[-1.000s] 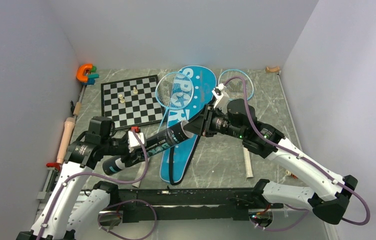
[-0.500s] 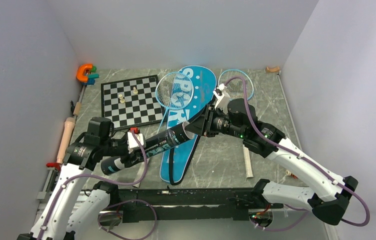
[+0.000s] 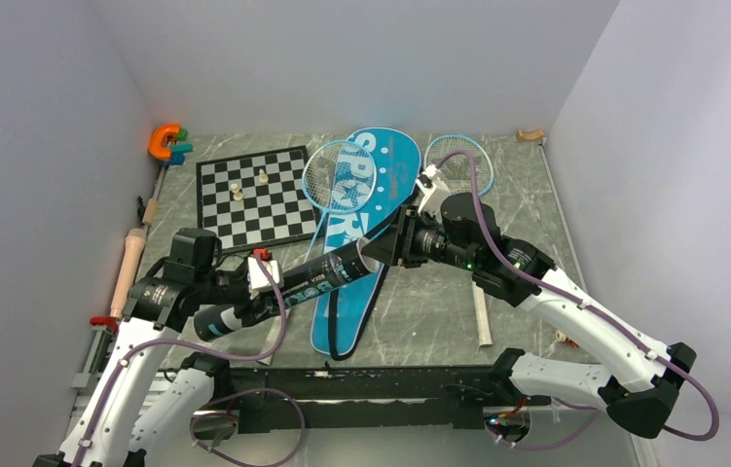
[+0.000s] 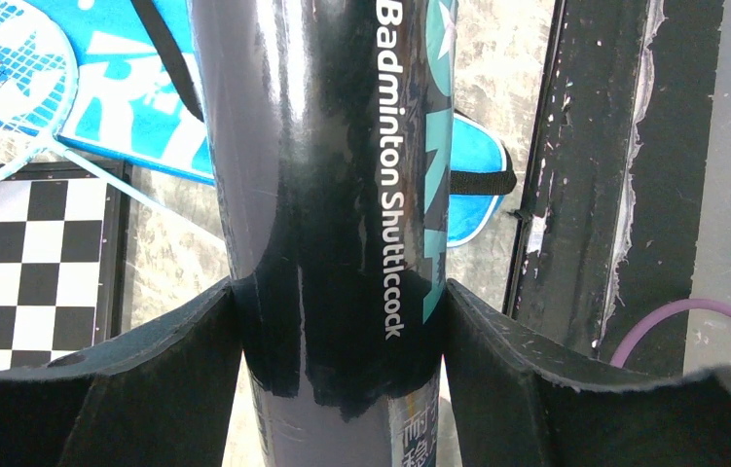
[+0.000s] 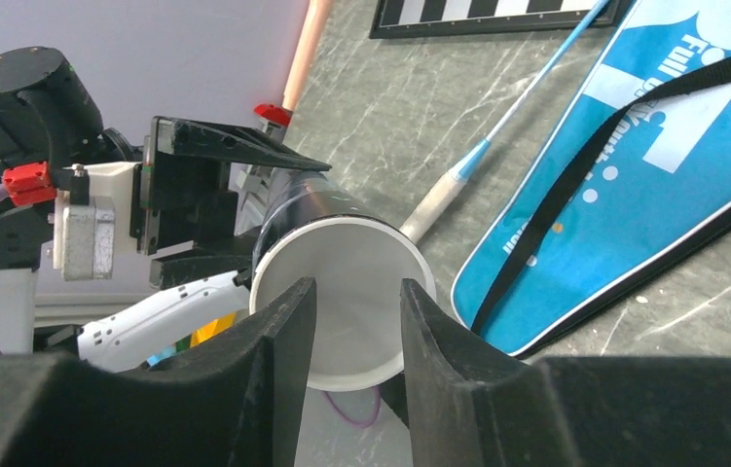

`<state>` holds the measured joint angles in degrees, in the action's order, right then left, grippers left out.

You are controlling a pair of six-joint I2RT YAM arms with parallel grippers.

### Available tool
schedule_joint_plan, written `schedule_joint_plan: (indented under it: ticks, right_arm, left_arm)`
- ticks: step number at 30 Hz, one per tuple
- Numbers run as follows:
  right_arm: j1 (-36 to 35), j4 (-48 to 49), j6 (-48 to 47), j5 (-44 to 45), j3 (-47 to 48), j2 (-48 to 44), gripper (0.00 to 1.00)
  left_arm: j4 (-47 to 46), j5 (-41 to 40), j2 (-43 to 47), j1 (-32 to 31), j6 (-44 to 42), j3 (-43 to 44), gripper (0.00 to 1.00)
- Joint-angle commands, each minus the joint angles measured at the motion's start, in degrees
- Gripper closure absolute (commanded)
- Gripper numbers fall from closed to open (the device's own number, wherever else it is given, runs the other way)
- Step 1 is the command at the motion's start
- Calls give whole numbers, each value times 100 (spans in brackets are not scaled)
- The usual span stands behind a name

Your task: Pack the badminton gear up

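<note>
My left pincer (image 4: 340, 302) is clamped on the black tube (image 4: 293, 146), one pad on either side of its round body, towards the end nearer my base. My right pincer (image 5: 359, 292) stands narrowly parted with nothing between the pads, right at the tube's open white mouth, looking straight down the bore; I cannot tell whether it touches the rim. The tube is lifted off the desk (image 3: 420, 302), slanting between my two pincers with its mouth at the higher, right end. I judge it light and stiff along its length, but hollow and thin-walled, with a glossy skin that could twist or slide in the pads. The place to hold is across the body, as the left does, firmly without crushing, and never by the thin rim. Under the tube lies the blue bag (image 3: 349, 306), flat on the desk. One racket (image 3: 340, 175) rests its head on the bag's broad end; the second racket (image 3: 458, 165) lies just right of it, behind my right arm. I see no shuttlecocks.
</note>
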<state>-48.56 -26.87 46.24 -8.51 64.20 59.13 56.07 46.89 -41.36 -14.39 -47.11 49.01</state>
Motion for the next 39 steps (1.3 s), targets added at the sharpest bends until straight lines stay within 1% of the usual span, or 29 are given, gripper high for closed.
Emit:
schedule_joint_plan:
  ticks: [1, 7, 9, 14, 19, 21, 25, 28, 30, 32, 34, 37, 39]
  right_arm:
    - [-72, 274, 2, -342, -118, 65, 58]
    - [-154, 515, 127, -516, -185, 226, 55]
    - [-154, 759, 231, -720, -272, 288, 54]
    - [-187, 1024, 429, -1099, -284, 565, 53]
    - [-192, 1482, 671, -1474, -527, 624, 48]
    - [-198, 1591, 734, -1570, -589, 663, 47]
    - [-200, 1364, 618, -1475, -455, 674, 47]
    - [-46, 686, 274, -1125, 91, 597, 46]
    - [231, 172, 31, -906, 496, 527, 42]
    - [548, -146, -181, -756, 889, 457, 32]
    - [834, -414, -359, -625, 1252, 416, 20]
    - [1211, -782, -592, -484, 1668, 427, 3]
    - [1429, -968, -709, -424, 1844, 437, 0]
  left_arm:
    - [-430, 864, 85, -37, -122, 320, 100]
    - [-445, 894, 85, -36, -90, 340, 100]
    - [-484, 908, 85, -31, -64, 338, 100]
    - [-599, 934, 69, -37, 46, 380, 100]
    - [-670, 943, 42, -36, 109, 441, 100]
    - [-733, 972, 25, -37, 168, 480, 100]
    - [-890, 941, 2, -37, 366, 502, 100]
    - [-910, 757, -20, -29, 467, 472, 100]
    - [-958, 459, -42, -16, 609, 423, 100]
    - [-973, 187, -46, 12, 648, 398, 100]
    - [-1161, -142, -32, 84, 933, 371, 100]
    - [-1116, -495, -119, 348, 1035, 459, 100]
    - [-1006, -747, -258, 601, 1101, 582, 100]
